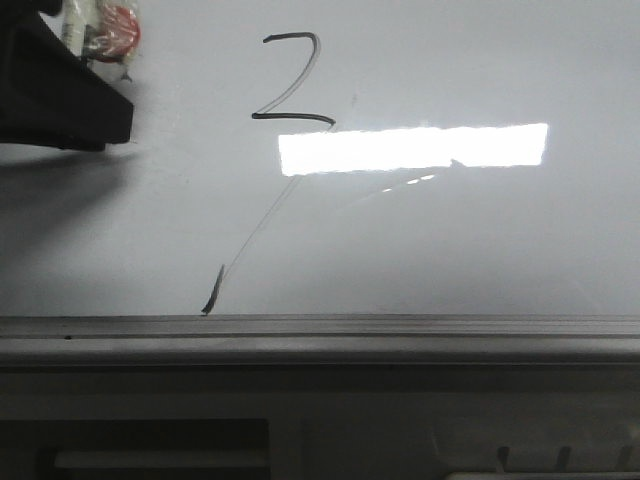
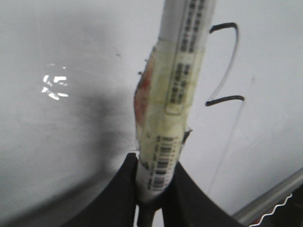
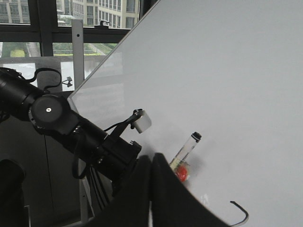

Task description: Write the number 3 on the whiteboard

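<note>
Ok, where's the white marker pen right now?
The white marker pen is clamped in the left gripper, at the front view's upper left, left of the angular black number 3 on the glossy white whiteboard.

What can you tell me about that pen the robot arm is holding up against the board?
The marker pen is a white tube printed with small black text and a barcode, wrapped midway in yellowish tape with a reddish patch. The left gripper pinches its lower end between black fingers, jaws shut on it. From the right wrist view it has a black tip and stands tilted over the whiteboard; whether the tip touches cannot be told. The drawn number 3 lies beside it.
</note>
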Tool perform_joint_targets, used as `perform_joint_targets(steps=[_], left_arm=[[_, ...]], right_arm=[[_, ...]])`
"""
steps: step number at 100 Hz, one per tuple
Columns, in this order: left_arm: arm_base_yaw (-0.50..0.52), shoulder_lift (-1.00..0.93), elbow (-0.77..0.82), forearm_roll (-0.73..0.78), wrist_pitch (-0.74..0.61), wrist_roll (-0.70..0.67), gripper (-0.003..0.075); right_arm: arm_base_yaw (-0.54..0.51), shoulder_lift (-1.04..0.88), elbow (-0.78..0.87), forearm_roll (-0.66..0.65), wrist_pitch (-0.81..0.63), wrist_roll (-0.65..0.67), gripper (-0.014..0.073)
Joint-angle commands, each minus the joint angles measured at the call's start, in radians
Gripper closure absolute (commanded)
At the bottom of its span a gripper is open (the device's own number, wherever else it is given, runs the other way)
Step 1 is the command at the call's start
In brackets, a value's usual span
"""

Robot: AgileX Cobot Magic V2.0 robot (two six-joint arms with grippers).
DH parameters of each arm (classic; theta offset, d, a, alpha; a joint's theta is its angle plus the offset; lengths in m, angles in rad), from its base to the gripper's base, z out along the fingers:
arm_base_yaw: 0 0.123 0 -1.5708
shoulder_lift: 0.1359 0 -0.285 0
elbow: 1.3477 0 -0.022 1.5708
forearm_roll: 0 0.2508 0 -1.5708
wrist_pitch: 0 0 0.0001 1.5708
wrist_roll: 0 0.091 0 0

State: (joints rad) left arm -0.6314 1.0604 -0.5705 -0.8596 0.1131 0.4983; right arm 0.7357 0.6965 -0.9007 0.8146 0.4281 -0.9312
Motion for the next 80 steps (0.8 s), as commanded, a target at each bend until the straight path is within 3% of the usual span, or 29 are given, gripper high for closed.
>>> perform_joint_targets(steps=[1, 39, 63, 80], left_arm=[[0.003, 0.026, -0.028, -0.019, -0.081, -0.011, 0.0741], [0.003, 0.110, -0.028, -0.019, -0.128, -0.011, 0.0720], [0.003, 0.116, -0.028, -0.019, -0.158, -0.011, 0.0393], [0.003, 0.123, -0.028, -0.019, -0.162, -0.011, 0.0363]], right_arm=[[-0.007, -0.004, -0.009, 0.047, -0.053, 0.005, 0.0655], [-0.007, -0.004, -0.002, 0.114, -0.025, 0.005, 0.0655], [-0.007, -0.004, -0.002, 0.119, 0.024, 0.005, 0.0655], [-0.007, -0.004, -0.002, 0.119, 0.024, 0.005, 0.0655]])
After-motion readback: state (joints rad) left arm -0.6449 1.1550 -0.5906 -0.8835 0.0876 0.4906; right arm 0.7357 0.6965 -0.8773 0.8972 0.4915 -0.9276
